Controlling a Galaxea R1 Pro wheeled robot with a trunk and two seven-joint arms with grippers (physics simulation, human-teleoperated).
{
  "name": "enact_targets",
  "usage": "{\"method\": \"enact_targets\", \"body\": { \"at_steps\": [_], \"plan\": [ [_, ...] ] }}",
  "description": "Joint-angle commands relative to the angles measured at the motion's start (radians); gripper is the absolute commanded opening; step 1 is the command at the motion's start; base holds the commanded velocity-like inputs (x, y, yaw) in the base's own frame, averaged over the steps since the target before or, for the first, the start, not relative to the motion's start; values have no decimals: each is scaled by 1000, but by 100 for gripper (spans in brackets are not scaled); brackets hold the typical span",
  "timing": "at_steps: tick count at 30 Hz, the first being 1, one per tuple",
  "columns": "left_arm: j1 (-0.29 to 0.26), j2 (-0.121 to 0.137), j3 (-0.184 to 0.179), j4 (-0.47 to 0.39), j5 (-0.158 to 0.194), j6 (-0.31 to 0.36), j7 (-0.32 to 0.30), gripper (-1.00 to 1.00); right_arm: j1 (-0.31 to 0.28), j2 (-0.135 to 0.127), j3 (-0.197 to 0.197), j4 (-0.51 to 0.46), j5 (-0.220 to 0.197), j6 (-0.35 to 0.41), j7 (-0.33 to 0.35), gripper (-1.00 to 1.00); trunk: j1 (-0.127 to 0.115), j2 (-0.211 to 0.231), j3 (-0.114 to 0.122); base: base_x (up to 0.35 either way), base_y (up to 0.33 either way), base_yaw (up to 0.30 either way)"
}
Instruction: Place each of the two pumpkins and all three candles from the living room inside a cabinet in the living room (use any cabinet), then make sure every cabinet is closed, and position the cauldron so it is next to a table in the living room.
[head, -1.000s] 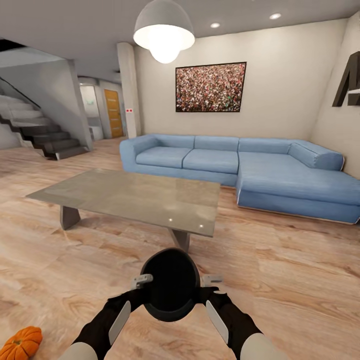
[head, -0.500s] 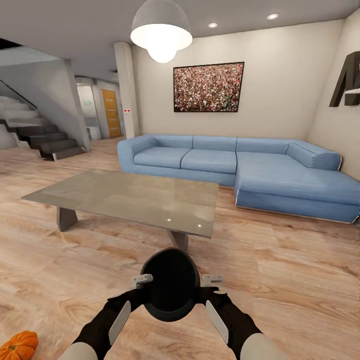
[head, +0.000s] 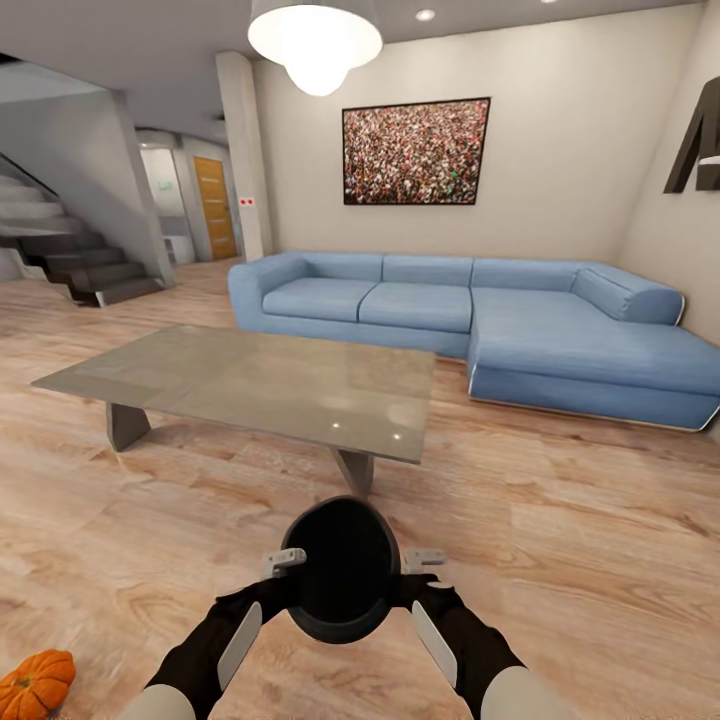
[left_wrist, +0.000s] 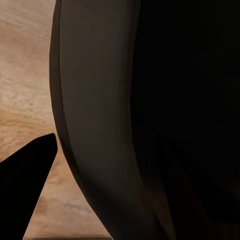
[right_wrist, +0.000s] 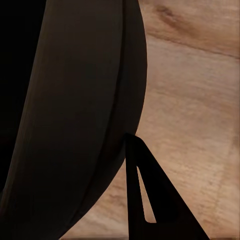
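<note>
With both grippers' fingers (head: 285, 561) clamped on the cauldron (head: 343, 568), the robot had rolled nearer the coffee table (head: 250, 385), so set-down seemed close.

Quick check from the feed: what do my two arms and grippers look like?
Both arms match: pale grey-white forearms ending in black wrists. The left gripper and right gripper each carry dark fingers. In the wrist views the fingers appear as dark tapered wedges.

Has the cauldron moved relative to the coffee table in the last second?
Yes. The cauldron, held between both grippers, is closer to the coffee table, carried forward by the robot.
</note>
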Motion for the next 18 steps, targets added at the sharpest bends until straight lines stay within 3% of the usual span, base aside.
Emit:
{"method": "enact_targets", "body": {
  "at_steps": [1, 7, 18],
  "plan": [
    [0, 10, -4, -1, 2, 5, 1, -100, -1, -2, 11, -72, -15, 3, -9, -100, 0, -1, -5, 0, 0, 0],
    [0, 10, -4, 0, 2, 5, 1, -100, -1, -2, 11, -72, -15, 2, -9, -100, 3, -2, -28, 0, 0, 0],
    [0, 9, -4, -1, 2, 5, 1, -100, -1, -2, 11, -72, -16, 2, -9, -100, 3, -2, -28, 0, 0, 0]
  ]
}}
